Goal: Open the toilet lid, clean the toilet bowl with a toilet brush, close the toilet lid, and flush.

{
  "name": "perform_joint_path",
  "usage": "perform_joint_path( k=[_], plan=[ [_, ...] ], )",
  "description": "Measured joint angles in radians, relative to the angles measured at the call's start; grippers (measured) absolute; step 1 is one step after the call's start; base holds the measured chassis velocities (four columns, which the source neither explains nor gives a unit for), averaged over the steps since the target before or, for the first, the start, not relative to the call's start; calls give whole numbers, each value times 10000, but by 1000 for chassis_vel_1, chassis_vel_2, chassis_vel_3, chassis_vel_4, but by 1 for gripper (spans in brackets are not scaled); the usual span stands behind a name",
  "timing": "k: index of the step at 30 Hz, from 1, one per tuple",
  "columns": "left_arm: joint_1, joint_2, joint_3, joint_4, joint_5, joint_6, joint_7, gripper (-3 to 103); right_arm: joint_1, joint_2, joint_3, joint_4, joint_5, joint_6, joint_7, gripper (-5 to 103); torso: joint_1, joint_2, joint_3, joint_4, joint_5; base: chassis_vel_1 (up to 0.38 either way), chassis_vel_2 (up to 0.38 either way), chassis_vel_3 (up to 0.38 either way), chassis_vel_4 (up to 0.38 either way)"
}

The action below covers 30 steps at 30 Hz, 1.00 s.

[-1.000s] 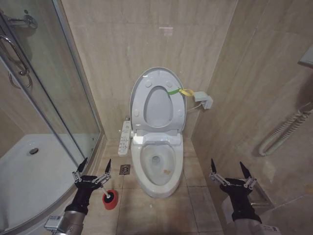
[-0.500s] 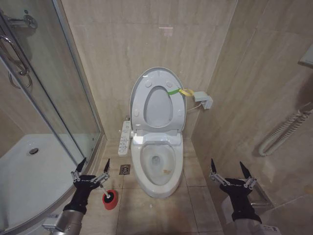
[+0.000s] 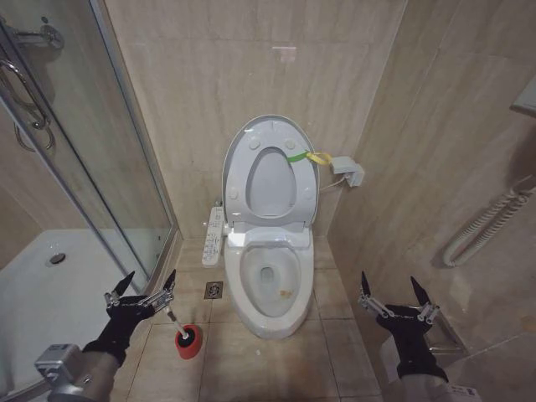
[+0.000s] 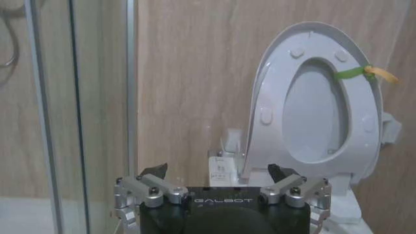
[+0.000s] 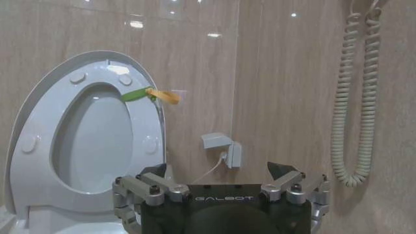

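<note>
Standing open against the wall: the toilet lid [image 3: 270, 172], with the toilet bowl [image 3: 270, 283] bare below it.

Left of the bowl, the toilet brush [image 3: 179, 328] stands in its red holder cup [image 3: 188, 342] on the floor; the left claw [image 3: 141, 289] hovers above it, spread wide, holding nothing. Right of the bowl, the right claw [image 3: 391, 288] hangs low, spread wide too, empty.

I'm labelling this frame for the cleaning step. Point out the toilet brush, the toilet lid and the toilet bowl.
toilet brush [image 3: 171, 317]: head view, on its thin white handle.
toilet lid [image 3: 237, 159]: head view, on the raised cover's left edge.
toilet bowl [image 3: 270, 316]: head view, on the front rim.
</note>
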Motion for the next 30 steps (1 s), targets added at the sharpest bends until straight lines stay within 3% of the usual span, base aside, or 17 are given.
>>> perform_joint_path(
  k=[5, 10, 14, 18, 21, 22, 24, 30],
  plan=[
    [272, 64, 83, 446, 229, -477, 35, 100, 0, 2, 0, 0, 0, 0, 0, 100, 0, 0, 0, -2, -1, 0, 0, 0, 0],
    [469, 152, 222, 1158, 527, -1298, 255, 100, 0, 1, 0, 0, 0, 0, 0, 100, 0, 0, 0, -1, -3, 0, 0, 0, 0],
    [475, 275, 245, 2351, 412, -2301, 805, 100, 0, 1, 0, 0, 0, 0, 0, 100, 0, 0, 0, -3, -3, 0, 0, 0, 0],
    [471, 251, 298, 3230, 442, -2899, 1103, 100, 0, 2, 0, 0, 0, 0, 0, 100, 0, 0, 0, -2, -3, 0, 0, 0, 0],
    [455, 199, 336, 3493, 488, -3067, 1141, 100, 0, 2, 0, 0, 0, 0, -1, 100, 0, 0, 0, -2, -3, 0, 0, 0, 0],
    [418, 146, 379, 3791, 546, -3267, 1162, 94, 0, 2, 0, 0, 0, 0, 0, 100, 0, 1, 0, -1, -2, 0, 0, 0, 0],
    [332, 103, 432, 4376, 671, -3812, 1291, 94, 0, 1, 0, 0, 0, 0, 0, 100, 0, 0, 0, -1, -3, 0, 0, 0, 0],
    [85, 70, 522, 5358, 786, -4504, 1298, 100, 0, 2, 0, 1, 0, 0, 0, 100, 0, 0, 0, -2, -2, 0, 0, 0, 0]
  ],
)
